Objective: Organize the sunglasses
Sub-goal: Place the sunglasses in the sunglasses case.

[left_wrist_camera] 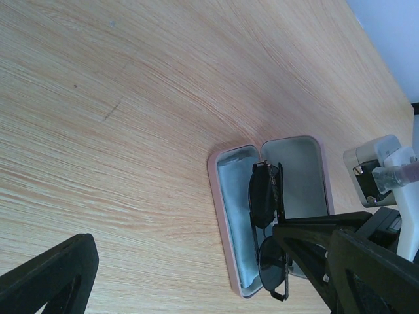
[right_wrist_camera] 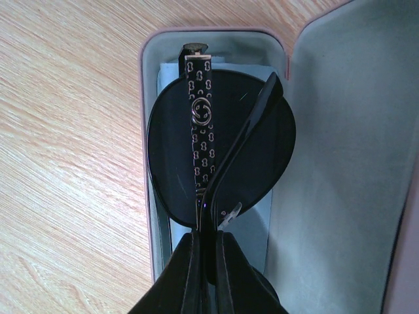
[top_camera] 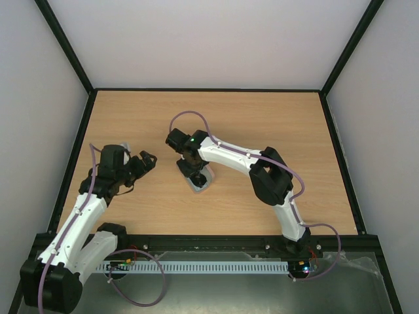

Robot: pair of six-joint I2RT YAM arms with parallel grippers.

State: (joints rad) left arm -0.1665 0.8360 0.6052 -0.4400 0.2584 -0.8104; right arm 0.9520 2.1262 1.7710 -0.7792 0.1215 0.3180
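Two claws: right claw (right_wrist_camera: 204,241) pinches the sunglasses (right_wrist_camera: 171,154) over the open case (left_wrist_camera: 221,196), centre frame; left claw (top_camera: 142,165) spread.

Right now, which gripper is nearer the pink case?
Right. The right gripper is directly over the open pink case, pinching the sunglasses over it. The left gripper is open, off to the case's left, apart from it.
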